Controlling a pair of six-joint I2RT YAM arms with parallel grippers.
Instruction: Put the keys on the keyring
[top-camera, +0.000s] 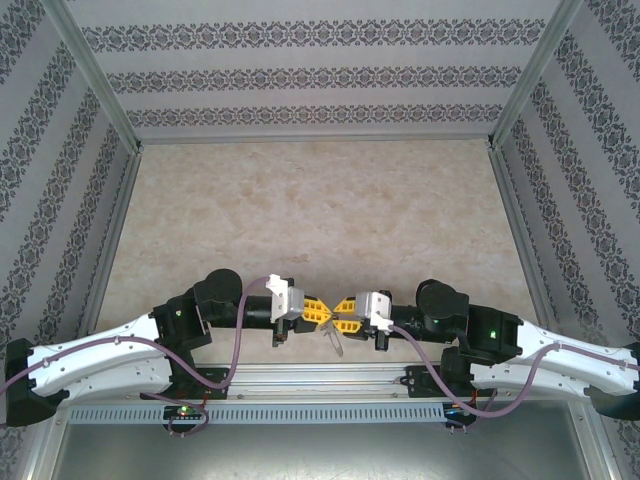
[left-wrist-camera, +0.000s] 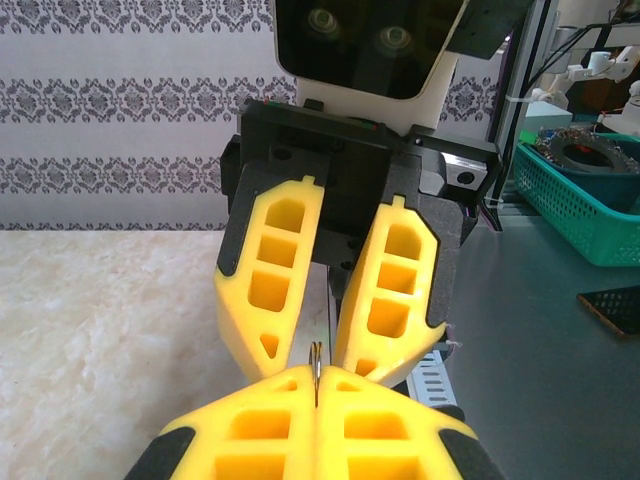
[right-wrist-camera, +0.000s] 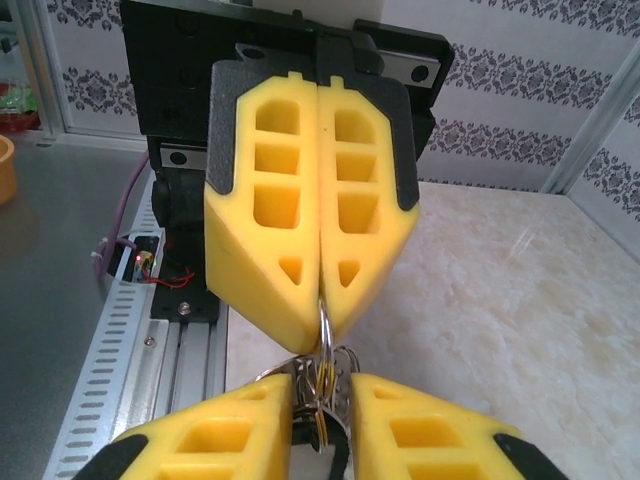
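I judge threading is in hand: the left pincer (right-wrist-camera: 321, 318) pinches the keyring (left-wrist-camera: 316, 360), and the right pincer (right-wrist-camera: 322, 395) stands slightly apart around a metal cluster (right-wrist-camera: 322, 375) (whether it grips, I cannot tell), so the next move needs fine alignment.

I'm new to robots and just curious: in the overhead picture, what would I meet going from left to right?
left arm → left claw → metal ring → right claw → right arm

Bright, even light, soft shadows; wrist views blur slightly up close.
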